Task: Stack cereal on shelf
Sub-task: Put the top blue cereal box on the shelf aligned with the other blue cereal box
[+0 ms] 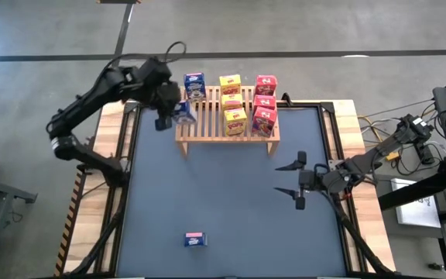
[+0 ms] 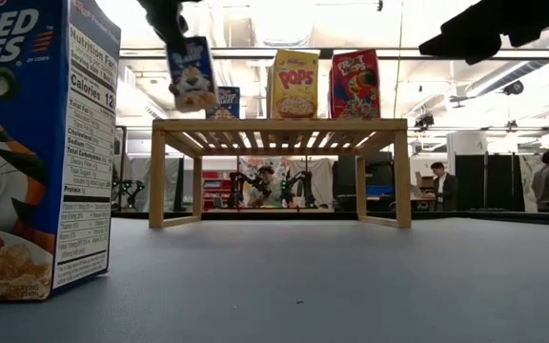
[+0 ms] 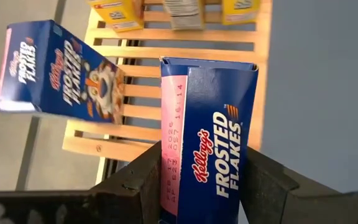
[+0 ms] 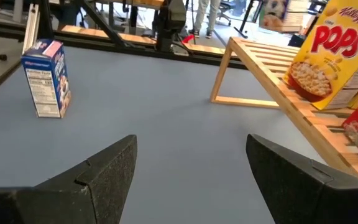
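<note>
We have the left gripper (image 1: pixel 178 111) clamped on a blue box (image 1: pixel 184 113), hanging above the rack's (image 1: pixel 228 128) left end, beside the blue box already standing there (image 1: pixel 194 84). This is the placing step — we judge the next move calls for lowering it squarely onto the slats before letting go. The right gripper (image 1: pixel 298 180) waits over the mat, fingers apart and empty; one blue box (image 1: pixel 194 239) remains on the table.
</note>
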